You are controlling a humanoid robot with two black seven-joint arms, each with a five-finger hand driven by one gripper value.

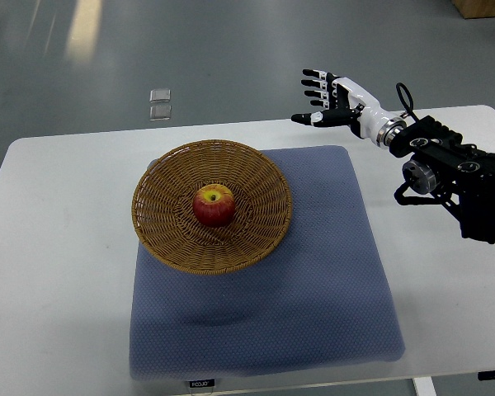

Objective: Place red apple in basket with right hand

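Observation:
A red apple [214,205] with a yellowish top rests in the middle of a round wicker basket [165,236]. The basket stands on the left part of a blue-grey mat [322,272]. My right hand [323,101] is raised over the table's far edge, to the upper right of the basket and well apart from it. Its fingers are spread and hold nothing. Behind it the black right arm [458,169] comes in from the right edge. No left arm shows.
The mat lies on a white table [58,247], with grey floor beyond its far edge. Two small clear squares [159,103] lie on that floor. A wooden box corner [483,8] shows at the top right.

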